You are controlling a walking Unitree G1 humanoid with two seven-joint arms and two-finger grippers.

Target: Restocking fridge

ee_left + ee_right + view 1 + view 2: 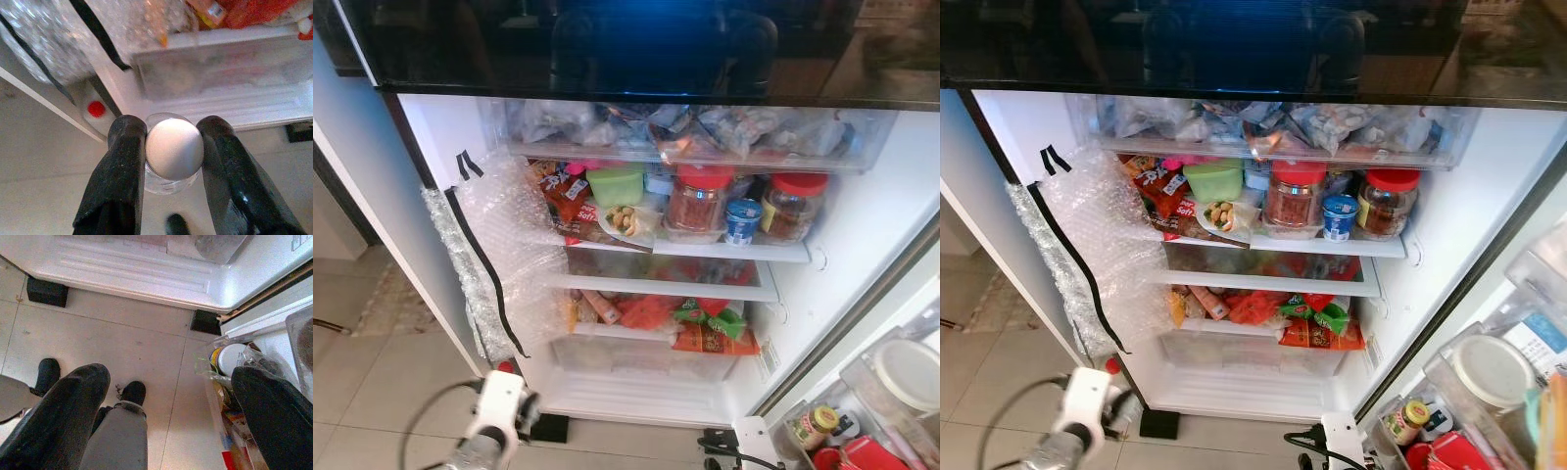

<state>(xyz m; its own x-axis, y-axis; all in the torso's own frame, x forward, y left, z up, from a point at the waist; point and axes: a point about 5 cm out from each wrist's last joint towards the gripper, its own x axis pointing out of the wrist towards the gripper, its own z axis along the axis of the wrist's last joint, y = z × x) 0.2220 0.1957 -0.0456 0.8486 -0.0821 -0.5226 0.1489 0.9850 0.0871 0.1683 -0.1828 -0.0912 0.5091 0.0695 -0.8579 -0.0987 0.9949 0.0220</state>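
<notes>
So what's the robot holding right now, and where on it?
The left gripper pinches a white-capped clear jar by its sides. The right gripper holds nothing.

Fridge [862, 225] interior is lit bright and kinda washed out on the white walls, while the glossy dark panel [636, 44] up top just mirrors a blue glow. Left arm [494, 421] is smeared with blur down low. Wrist views are soft, with the black fingers [120, 181] out of focus.
</notes>
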